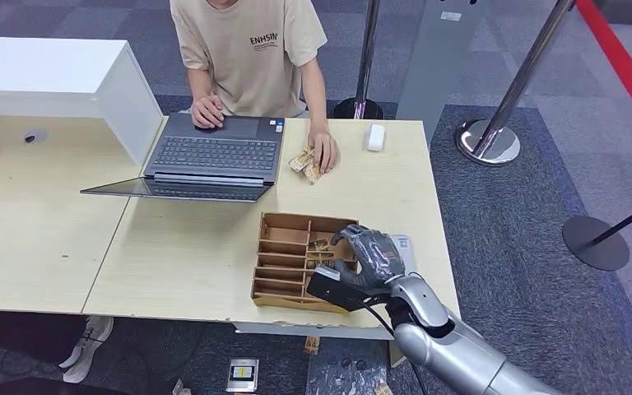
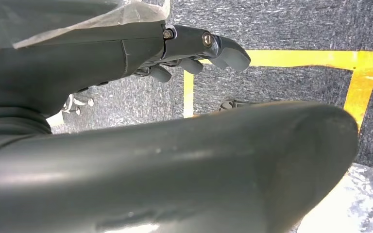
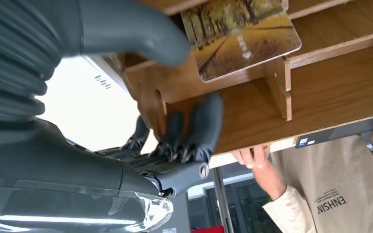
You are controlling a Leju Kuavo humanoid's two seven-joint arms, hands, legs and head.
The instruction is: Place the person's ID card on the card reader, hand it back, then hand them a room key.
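Observation:
My right hand (image 1: 370, 259) hangs over the right end of a wooden compartment box (image 1: 284, 247) near the table's front edge. In the right wrist view its fingers (image 3: 194, 131) curl against the box's wall (image 3: 330, 92) and the thumb (image 3: 136, 31) lies beside a key card (image 3: 243, 36) printed with autumn trees, which leans in a slot; nothing is gripped. A white flat device (image 1: 406, 247) lies partly under the hand. Across the table a person's hand (image 1: 324, 151) rests on small cards (image 1: 304, 161). My left hand (image 2: 189, 48) hangs over the carpet, holding nothing.
An open laptop (image 1: 214, 156) lies in front of the person, with a small white device (image 1: 374, 137) to its right. A white counter block (image 1: 49, 78) stands at the back left. Stanchion bases (image 1: 490, 140) (image 1: 597, 243) stand on the floor to the right.

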